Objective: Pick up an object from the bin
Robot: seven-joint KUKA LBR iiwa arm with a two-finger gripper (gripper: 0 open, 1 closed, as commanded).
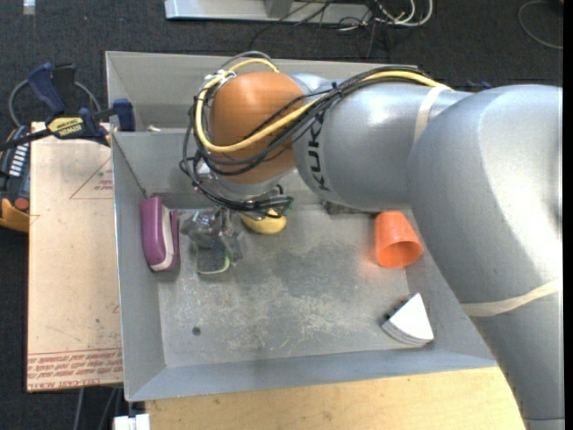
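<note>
Tool (211, 238) set low in the far left part of the bin (134, 285); whether it is wide or narrow cannot be told.
A small dark, green-edged thing (215, 260) is seen just below it, beside a purple oblong piece (158, 233).
</note>
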